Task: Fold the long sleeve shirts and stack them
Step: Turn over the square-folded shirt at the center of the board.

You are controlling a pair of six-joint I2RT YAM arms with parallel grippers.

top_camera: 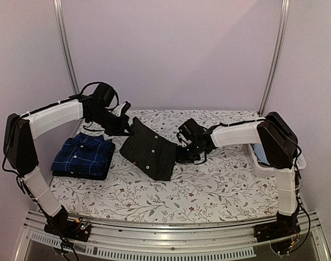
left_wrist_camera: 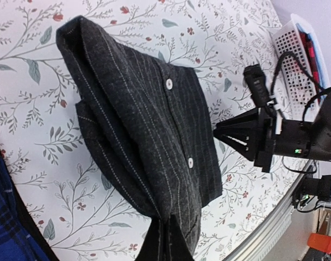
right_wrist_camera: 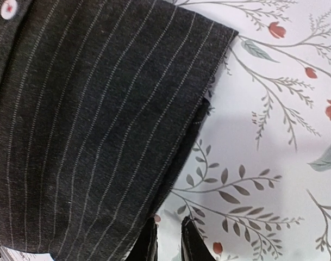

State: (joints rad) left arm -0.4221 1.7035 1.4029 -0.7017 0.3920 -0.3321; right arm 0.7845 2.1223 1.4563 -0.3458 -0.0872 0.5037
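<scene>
Floral tablecloth (top_camera: 208, 185) under pale walls, and the black pinstriped shirt (top_camera: 149, 152) sits folded near the middle of it. Its long axis runs on a diagonal in the overhead view, from far-left down to near-right. The button line follows that same diagonal, with three white buttons facing up. I can't make out which end is the collar.

My left gripper (top_camera: 125, 128) is at the far-left end, pressed together on a bunch of the dark cloth, and the shirt stretches away from it. My right gripper (top_camera: 182, 155) is low at the shirt's right-hand long edge, about midway along. Its fingers (right_wrist_camera: 193, 244) are only narrowly parted, with tablecloth showing through the gap and the hem just beside the inner one. I can't tell whether they've caught any fabric.

Over to the left lies the navy checked shirt (top_camera: 82, 155), already folded into a neat block, well apart from the black one. A white basket (left_wrist_camera: 295, 54) stands at the table's right side.
</scene>
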